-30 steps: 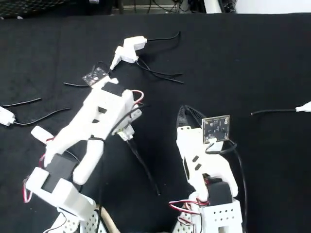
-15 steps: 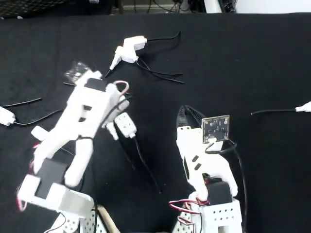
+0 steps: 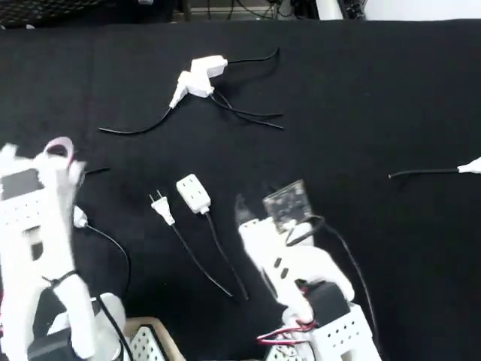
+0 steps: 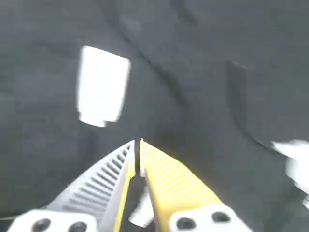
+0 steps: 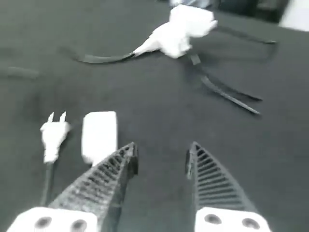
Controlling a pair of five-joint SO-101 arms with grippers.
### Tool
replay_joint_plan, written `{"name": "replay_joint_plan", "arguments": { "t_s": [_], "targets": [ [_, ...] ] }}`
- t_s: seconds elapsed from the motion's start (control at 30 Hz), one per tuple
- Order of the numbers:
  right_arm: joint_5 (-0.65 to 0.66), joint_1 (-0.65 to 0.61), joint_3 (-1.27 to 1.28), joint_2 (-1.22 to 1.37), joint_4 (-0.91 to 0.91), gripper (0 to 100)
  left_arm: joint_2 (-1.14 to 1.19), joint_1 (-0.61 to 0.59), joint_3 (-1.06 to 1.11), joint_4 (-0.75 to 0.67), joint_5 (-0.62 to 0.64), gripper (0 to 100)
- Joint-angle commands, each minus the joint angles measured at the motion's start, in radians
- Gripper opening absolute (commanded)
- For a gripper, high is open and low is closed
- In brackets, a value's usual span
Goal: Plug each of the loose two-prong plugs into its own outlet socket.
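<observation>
A loose two-prong plug (image 3: 159, 204) and a white outlet socket (image 3: 193, 192) lie side by side mid-table, each trailing a black cord. In the right wrist view the plug (image 5: 53, 135) and the socket (image 5: 99, 135) lie just ahead of my right gripper (image 5: 161, 152), which is open and holds nothing. From above, the right gripper (image 3: 240, 207) is just right of the socket. My left arm (image 3: 34, 218) stands at the far left. Its gripper (image 4: 138, 145) is shut above the cloth, near a white block (image 4: 103, 84). Another white piece (image 3: 79, 218) lies beside that arm.
A plug and socket joined together (image 3: 197, 77) lie at the back with looping black cords; the right wrist view has them far off (image 5: 181, 29). One more white plug (image 3: 471, 165) sits at the right edge. Black cloth (image 3: 361, 98) covers the table.
My left arm has swung far to the left, leaving the plug and socket lying mid-table. My right arm has turned left towards them.
</observation>
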Motion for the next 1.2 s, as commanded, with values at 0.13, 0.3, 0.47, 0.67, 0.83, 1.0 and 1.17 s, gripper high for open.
{"name": "replay_joint_plan", "arguments": {
  "t_s": [0.13,0.3,0.47,0.67,0.83,1.0,1.17],
  "targets": [
    [0.012,-0.163,-0.165,0.137,0.000,17.6,0.057,-0.309,0.209,-0.015,-0.276,3],
    [0.020,-0.221,-0.437,0.604,-0.028,17.7,0.106,-0.321,0.229,-0.017,-0.327,3],
    [0.021,-0.371,-0.756,1.106,0.032,17.7,0.109,-0.323,0.231,-0.023,-0.327,3],
    [0.075,-0.427,-1.095,1.595,0.025,17.7,0.109,-0.433,0.226,-0.026,-0.327,3],
    [0.075,-0.433,-1.303,1.893,0.029,17.5,0.117,-0.463,0.211,-0.026,-0.327,3],
    [0.074,-0.437,-1.399,2.046,0.026,17.4,0.117,-0.461,0.211,-0.026,-0.327,3],
    [0.025,-0.425,-1.412,2.086,0.029,17.4,0.115,-0.461,0.211,-0.026,-0.327,3]
  ]
}}
